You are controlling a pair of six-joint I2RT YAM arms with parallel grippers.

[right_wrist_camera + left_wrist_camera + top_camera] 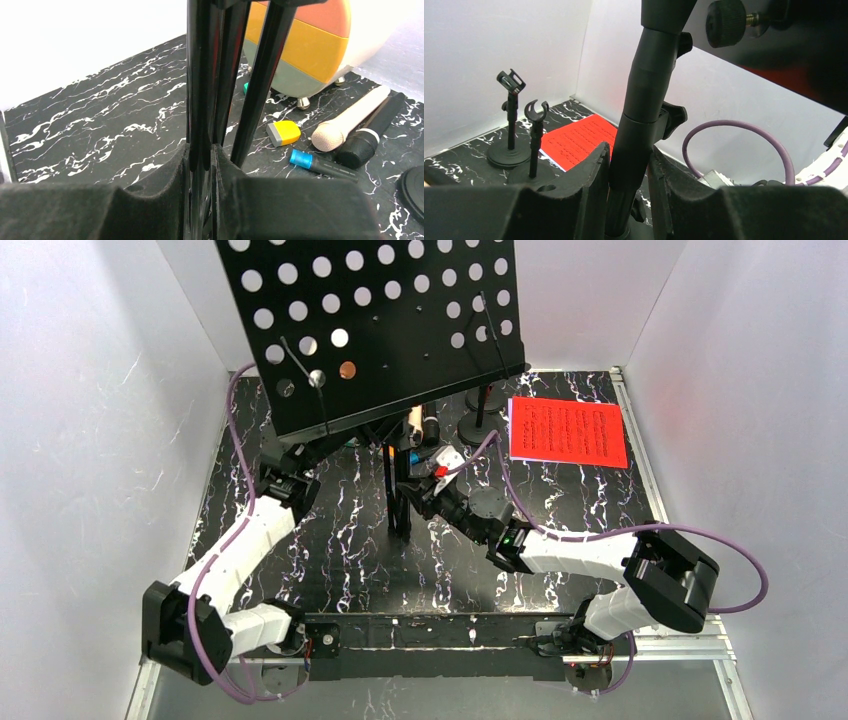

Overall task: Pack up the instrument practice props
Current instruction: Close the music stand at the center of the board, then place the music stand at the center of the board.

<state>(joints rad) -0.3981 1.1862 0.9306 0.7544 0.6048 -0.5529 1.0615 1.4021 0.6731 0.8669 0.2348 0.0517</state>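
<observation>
Top external view, item one: music rack (380, 330), over the far half of the table (330, 550), perforated desk not folded down. Left gripper (629, 155) clenched on its pole (644, 95); right gripper (202, 155) clenched on the tripod legs (200, 75), which lie bunched together. Red page (568, 432): flat near the far right corner. Mic holders (510, 120): standing by the far edge, clips empty. Cream microphone (350, 122) and black microphone (372, 132): lying loose, side by side. We judge little done: legs gathered, nothing stowed, the rest uncollected.
</observation>
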